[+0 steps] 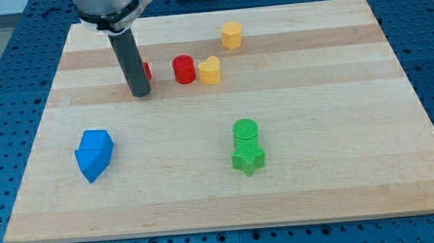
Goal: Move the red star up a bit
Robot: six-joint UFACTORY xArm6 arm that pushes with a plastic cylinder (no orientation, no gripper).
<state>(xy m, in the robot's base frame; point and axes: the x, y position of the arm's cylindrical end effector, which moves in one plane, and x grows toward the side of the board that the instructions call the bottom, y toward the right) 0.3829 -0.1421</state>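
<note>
Red star [146, 70] sits far left on the board, mostly hidden behind the rod; only a red sliver shows at the rod's right edge, so the star shape can't be confirmed here. My tip [140, 95] lands just on the near side of it, touching or nearly so, can't tell which. No jaws on this rig, just a plain dark rod, holding nothing.

Handling guess: small hard plastic block, light, rigid, slides easily on smooth wood and may spin if pushed off-centre on a point. Best contact is the middle of its near face, pushing toward the far edge.

Other blocks look like matte plastic with ridged tops:
- red cylinder [184, 68], just right of the star
- yellow heart [210, 71], just right of the cylinder
- yellow hexagon-ish block [232, 35], farther back
- blue block [94, 154], near left, angular
- green cylinder [245, 130] against green star [248, 159]

Wooden board [340, 128] is pale, striped grain.
</note>
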